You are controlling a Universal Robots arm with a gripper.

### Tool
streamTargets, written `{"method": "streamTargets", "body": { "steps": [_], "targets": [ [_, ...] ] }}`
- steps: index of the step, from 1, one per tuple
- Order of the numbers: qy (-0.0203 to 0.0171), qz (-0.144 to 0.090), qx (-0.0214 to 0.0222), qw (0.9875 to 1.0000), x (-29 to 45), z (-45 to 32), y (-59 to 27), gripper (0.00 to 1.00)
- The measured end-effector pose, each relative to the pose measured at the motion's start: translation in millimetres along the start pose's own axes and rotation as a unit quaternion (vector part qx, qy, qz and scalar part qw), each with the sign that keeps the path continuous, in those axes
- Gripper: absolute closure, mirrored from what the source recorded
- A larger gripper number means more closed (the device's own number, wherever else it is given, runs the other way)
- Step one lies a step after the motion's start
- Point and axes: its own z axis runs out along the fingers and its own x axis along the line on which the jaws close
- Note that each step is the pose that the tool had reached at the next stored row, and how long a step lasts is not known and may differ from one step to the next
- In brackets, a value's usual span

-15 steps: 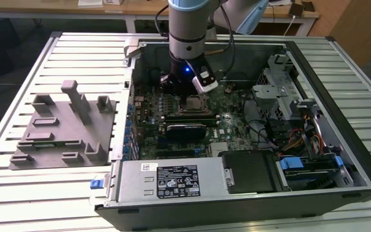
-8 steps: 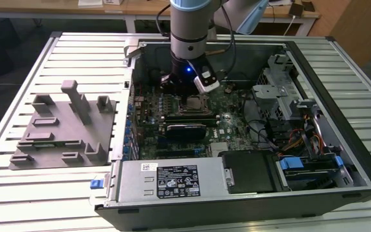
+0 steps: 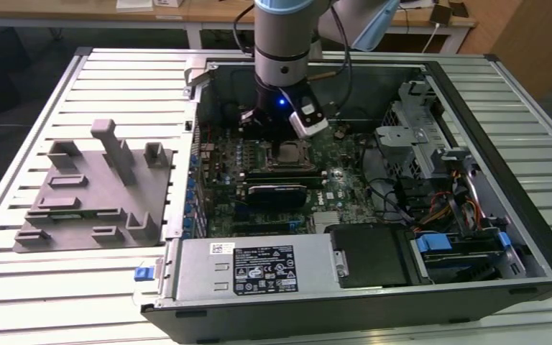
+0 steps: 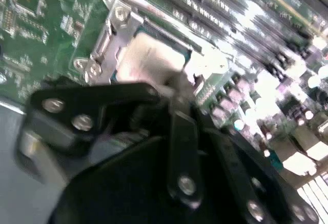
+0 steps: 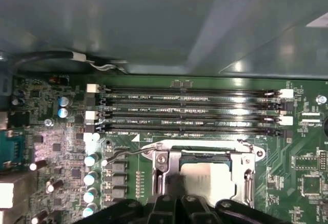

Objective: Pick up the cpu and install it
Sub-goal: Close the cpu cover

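Hanging inside the open computer case [image 3: 506,154], the gripper [image 3: 274,133] is found close over the cpu [image 4: 154,57]; it is clenched. The cpu is seen lying within the metal socket frame [image 5: 247,168] on the green motherboard [image 5: 302,149], beside the memory slots [image 5: 189,112]. In the exterior view, a grey fixture block [image 3: 94,190] is noted on the slatted table [image 3: 55,295], at nine o'clock from the socket.

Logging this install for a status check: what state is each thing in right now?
cpu: seated in the socket, pale top up.
gripper: close above the cpu.
memory slots: not all empty.
computer case: lying flat, side open.
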Motion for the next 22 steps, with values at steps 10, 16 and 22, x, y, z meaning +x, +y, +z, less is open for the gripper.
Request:
{"method": "streamTargets", "body": {
  "steps": [10,16,22],
  "targets": [
    [-0.0007,0.0,0.0,1.0,0.0,-16.1,0.5,0.89],
    [-0.0016,0.0,-0.0001,1.0,-0.1,-21.4,0.7,0.89],
    [-0.0015,0.0,0.0,1.0,-8.4,-21.4,0.6,0.89]
  ]
}}
